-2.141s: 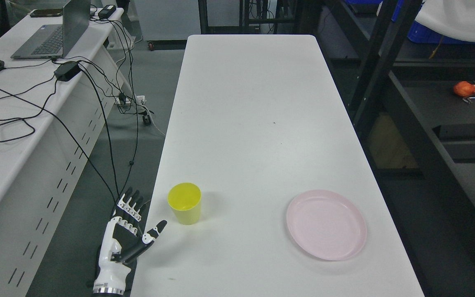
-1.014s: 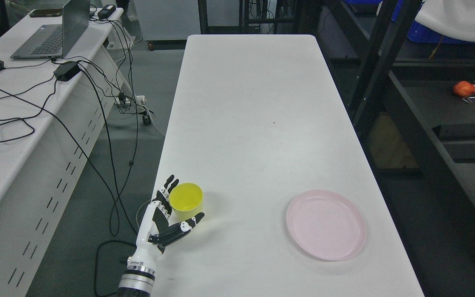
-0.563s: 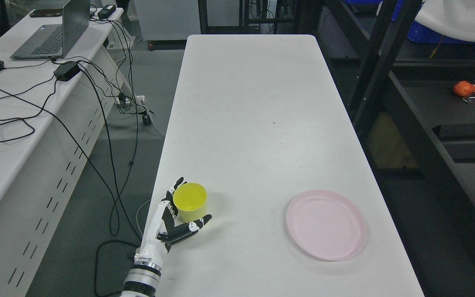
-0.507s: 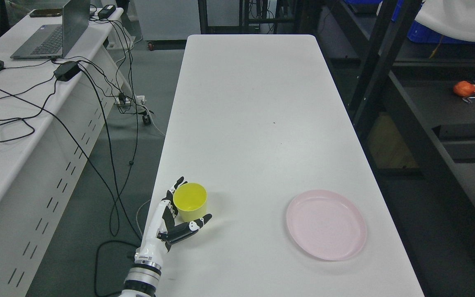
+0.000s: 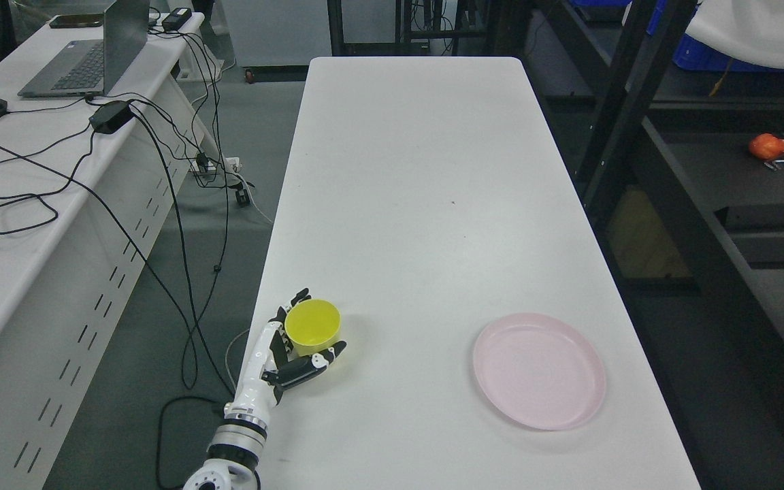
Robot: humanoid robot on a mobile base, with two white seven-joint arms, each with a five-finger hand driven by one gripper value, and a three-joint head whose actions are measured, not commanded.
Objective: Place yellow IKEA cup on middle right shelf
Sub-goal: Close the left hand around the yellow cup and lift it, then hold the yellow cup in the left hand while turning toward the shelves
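Observation:
The yellow cup [image 5: 313, 324] stands upright near the front left edge of the white table [image 5: 419, 170]. My left hand [image 5: 320, 322] comes up from the bottom left and wraps the cup. Its thumb [image 5: 310, 365] lies across the cup's near side, and its fingers [image 5: 295, 300] press the far left side by the rim. The cup's lower wall is mostly hidden behind the thumb. The black shelf rack [image 5: 644, 143] stands to the right of the table. My right arm does not show.
A pink plate [image 5: 538, 371] lies at the table's front right. An orange object [image 5: 772, 145] rests on a dark shelf of the rack. To the left, a desk [image 5: 18, 224] carries a laptop [image 5: 89, 58], a mouse and cables that hang to the floor.
My left hand moved from the table's left edge to the cup and closed around it, the thumb coming in against the near side. The cup shifted slightly.

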